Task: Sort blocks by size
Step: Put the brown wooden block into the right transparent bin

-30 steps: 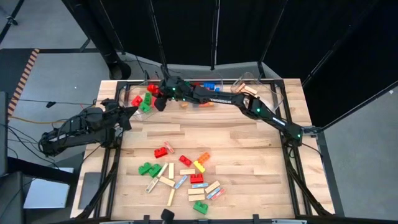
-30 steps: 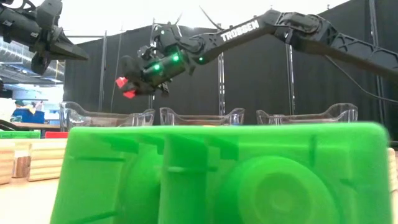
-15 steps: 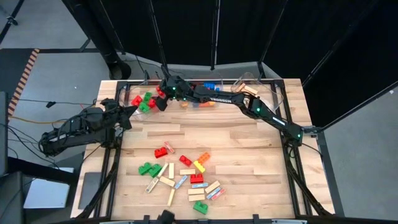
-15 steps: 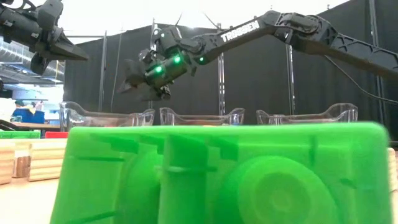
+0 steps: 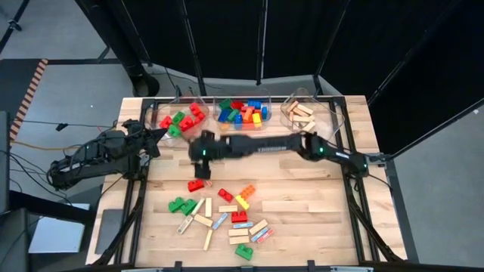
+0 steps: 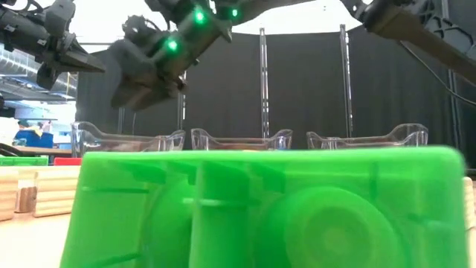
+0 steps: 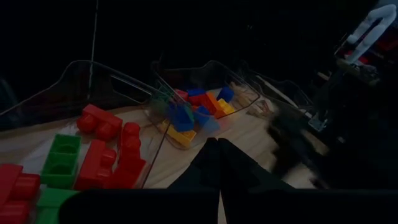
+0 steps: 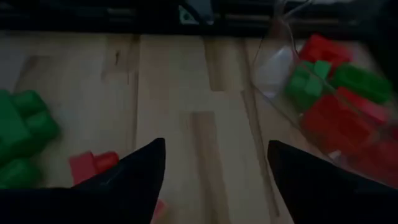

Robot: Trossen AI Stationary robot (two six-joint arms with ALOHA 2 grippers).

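Foreground: a large green studded brick (image 6: pixel 268 208) fills the lower frame.
Behind: three clear plastic bins (image 6: pixel 238 139) in a row.
Above: right gripper (image 6: pixel 137 85), empty; left gripper (image 6: pixel 71 56) at upper left.

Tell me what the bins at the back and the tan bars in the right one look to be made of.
The bins look like clear, glossy plastic: the blocks inside show through the walls, and the rims catch light. The tan bars look like unpainted wood, pale and matte with a tone like the tabletop, though grain is too fine to confirm.
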